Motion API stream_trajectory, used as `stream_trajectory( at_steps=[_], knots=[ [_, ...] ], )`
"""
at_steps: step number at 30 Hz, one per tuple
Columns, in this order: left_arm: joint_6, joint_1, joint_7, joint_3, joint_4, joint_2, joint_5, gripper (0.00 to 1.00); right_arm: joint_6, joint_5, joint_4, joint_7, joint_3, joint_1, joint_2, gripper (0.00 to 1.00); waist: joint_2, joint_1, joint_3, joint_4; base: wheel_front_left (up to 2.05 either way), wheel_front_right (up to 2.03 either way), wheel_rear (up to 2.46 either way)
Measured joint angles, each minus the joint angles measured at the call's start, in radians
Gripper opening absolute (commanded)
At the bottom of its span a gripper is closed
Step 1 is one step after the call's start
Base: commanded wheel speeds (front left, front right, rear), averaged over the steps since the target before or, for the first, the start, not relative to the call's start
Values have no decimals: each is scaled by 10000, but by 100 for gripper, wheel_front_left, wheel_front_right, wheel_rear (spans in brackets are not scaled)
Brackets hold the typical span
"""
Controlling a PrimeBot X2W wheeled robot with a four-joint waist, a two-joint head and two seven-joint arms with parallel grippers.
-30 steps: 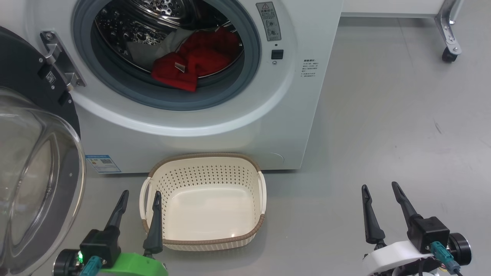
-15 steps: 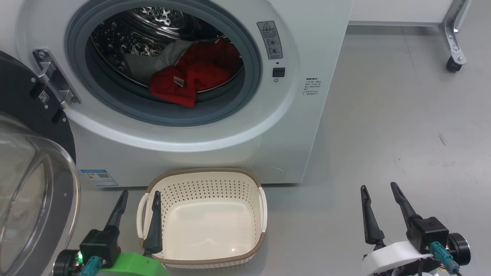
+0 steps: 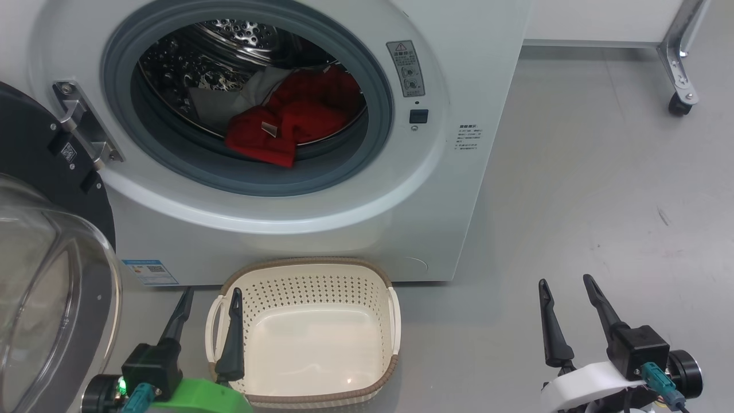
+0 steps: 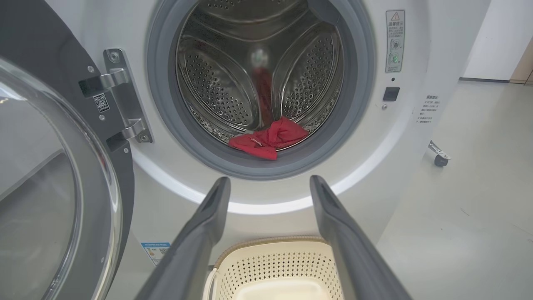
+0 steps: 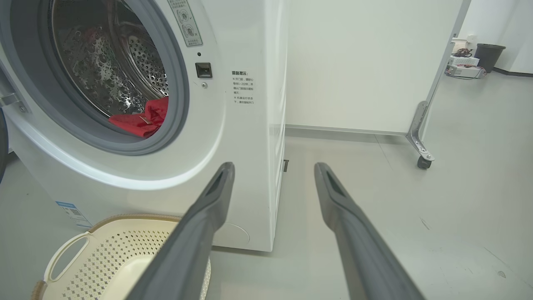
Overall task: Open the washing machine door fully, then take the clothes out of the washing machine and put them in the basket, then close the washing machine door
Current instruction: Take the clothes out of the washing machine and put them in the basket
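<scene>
The white washing machine (image 3: pixel 436 201) stands before me with its door (image 3: pixel 51 275) swung wide open to the left, glass bowl bulging toward me. Red clothes (image 3: pixel 287 123) lie at the bottom of the steel drum, also seen as clothes (image 4: pixel 268 139) and clothes (image 5: pixel 141 118). The cream basket (image 3: pixel 304 281) sits empty on the floor against the machine's front. My left gripper (image 3: pixel 209 301) is open, low at the basket's left handle. Well to the right over bare floor, my right gripper (image 3: pixel 565 289) is open too.
A white panel on a metal leg with a caster (image 3: pixel 679 106) stands at the back right. Grey floor (image 3: pixel 602 189) stretches to the right of the machine. A blue sticker (image 3: pixel 149 271) marks the machine's lower left front.
I have moved a little closer, so the machine and basket sit lower in the picture. Both grippers stay open.
</scene>
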Motion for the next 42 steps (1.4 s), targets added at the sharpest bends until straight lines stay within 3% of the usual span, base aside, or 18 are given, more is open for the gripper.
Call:
stream_trajectory(
  at_steps=[25, 42],
  knots=[
    [-109, -110, 389, -165, 192, -10, -205, 100, 84, -15, -416, 0, 23, -127, -119, 100, 0, 0, 960, 64, 0, 0, 0],
    [-911, -3312, 1057, -401, 1227, -150, -825, 100, 267, -29, -1024, 2, 111, -1178, -244, 100, 0, 0, 2812, -354, 0, 0, 0]
  ],
)
